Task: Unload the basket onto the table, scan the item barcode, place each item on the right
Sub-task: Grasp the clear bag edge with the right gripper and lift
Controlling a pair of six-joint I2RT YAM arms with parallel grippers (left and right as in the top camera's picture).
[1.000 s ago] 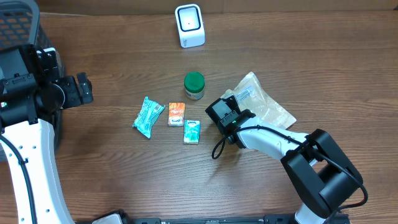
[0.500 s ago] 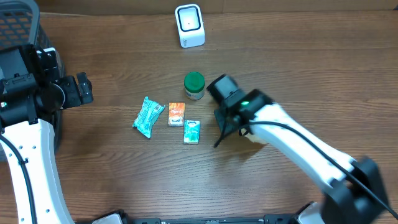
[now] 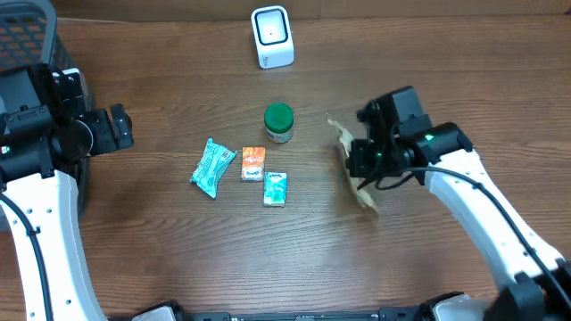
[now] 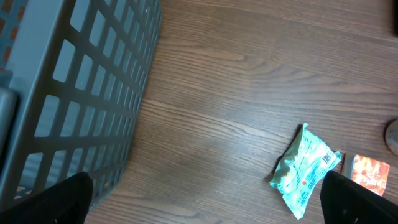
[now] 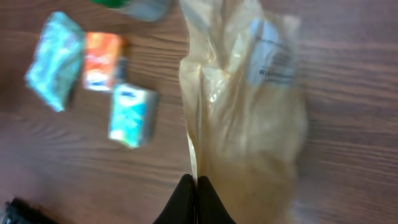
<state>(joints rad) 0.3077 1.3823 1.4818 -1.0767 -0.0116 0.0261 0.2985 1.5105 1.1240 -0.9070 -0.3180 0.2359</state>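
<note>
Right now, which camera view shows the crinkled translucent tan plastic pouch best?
The right wrist view: the crinkled translucent tan plastic pouch fills the frame, its printed label visible though blurred, pinched in the shut right pincer. Overhead shows it small and edge-on. The left wrist view misses it.

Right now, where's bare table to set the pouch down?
Bare: the strip between scanner and green-lid jar, and the near edge in front of the teal-white box. Crowded: jar, orange box and teal packet beside it.
</note>
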